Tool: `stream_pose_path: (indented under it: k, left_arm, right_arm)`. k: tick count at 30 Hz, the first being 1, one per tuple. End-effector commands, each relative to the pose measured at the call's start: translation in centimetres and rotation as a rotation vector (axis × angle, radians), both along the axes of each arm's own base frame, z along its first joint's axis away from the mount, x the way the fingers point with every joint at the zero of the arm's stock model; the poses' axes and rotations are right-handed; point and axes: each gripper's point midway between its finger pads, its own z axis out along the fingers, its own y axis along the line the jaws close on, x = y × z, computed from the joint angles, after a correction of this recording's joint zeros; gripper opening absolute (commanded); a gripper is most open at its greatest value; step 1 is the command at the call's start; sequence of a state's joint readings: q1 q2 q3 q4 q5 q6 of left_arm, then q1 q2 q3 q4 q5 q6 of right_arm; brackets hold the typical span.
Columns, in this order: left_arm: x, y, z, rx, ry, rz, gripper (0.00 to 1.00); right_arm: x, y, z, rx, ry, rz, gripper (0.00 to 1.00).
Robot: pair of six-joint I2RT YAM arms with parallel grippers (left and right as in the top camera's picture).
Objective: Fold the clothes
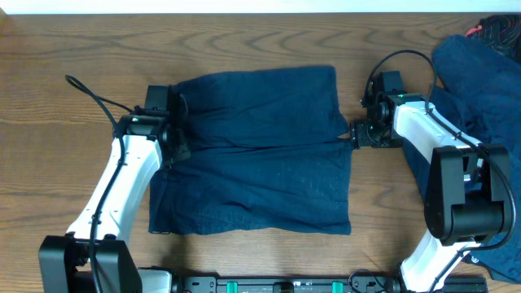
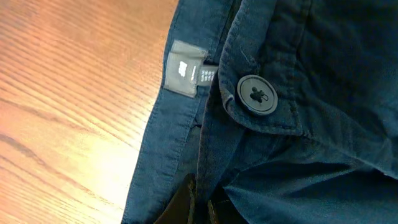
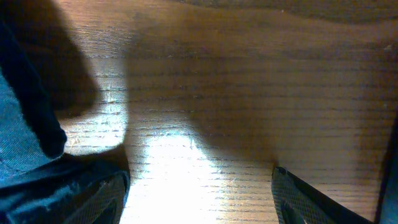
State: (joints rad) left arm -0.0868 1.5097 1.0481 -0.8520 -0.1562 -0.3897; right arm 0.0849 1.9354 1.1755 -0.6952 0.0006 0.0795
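Navy shorts spread flat at the middle of the desk, waistband toward the left edge, 2 legs toward the right edge. 1 leg lies nearer the far edge, the other nearer the near edge.

Left claw at the shorts' left side, on the waistband. Fingers together, apparently pinching waistband cloth, though the wrist view is cropped right at the tips. Same view: 1 dark button and a grey label on the cloth just past the tips.

Right claw just beside the shorts' right side, where the 2 legs meet. Fingers apart, holding nothing, bare desk between them. 1 finger has navy cloth against it.

A second pile of navy clothes sits along the right edge, up to the far right corner, apart from the shorts.
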Motion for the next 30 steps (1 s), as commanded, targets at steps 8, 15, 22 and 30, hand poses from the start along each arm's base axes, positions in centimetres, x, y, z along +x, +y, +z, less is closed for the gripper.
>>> stream_pose_path:
  k: [8,15,22,30]
  left_arm:
    - [-1.3,0.0,-3.4,-0.006,0.118,0.019,0.08]
    - [-0.9,0.6,-5.5,0.036,0.162,0.019,0.24]
    - [-0.9,1.2,-7.4,0.075,0.205,0.021,0.25]
    - [-1.5,2.5,-8.3,0.150,0.249,0.051,0.25]
  right_arm:
    - [-5.4,-0.7,-5.2,-0.021,0.218,-0.026,0.75]
    - [-5.6,-0.7,-5.2,-0.022,0.223,-0.026,0.75]
    - [-5.5,-0.7,-5.2,-0.022,0.223,-0.026,0.75]
    - [-6.2,-2.1,-5.1,-0.074,0.250,-0.062,0.75]
